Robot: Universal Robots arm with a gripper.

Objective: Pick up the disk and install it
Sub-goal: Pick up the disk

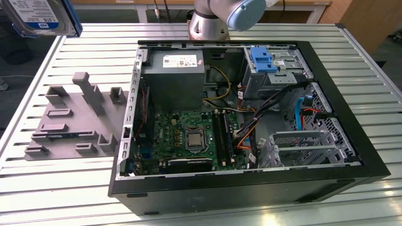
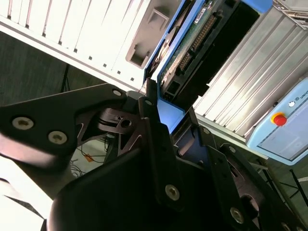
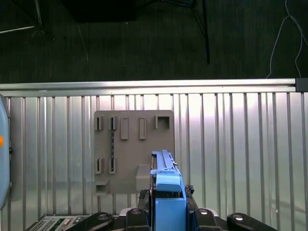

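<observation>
Jaws clamped on the blue carrier edge of the disk (image 3: 167, 192), held up off the desk (image 3: 240, 144) above the grey fixture plate (image 3: 130, 159); the open computer case (image 1: 251, 193) stands beside. I judge it stiff, fairly heavy, shock-sensitive. Carrier sides are the safe hold, not the circuit face.

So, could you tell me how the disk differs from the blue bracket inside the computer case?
The disk is in the air, clear of the case, clamped in the gripper; the blue bracket stands inside the case. The disk is silver with a label, framed in blue; the bracket is all blue, slotted. Both share blue plastic.
</observation>
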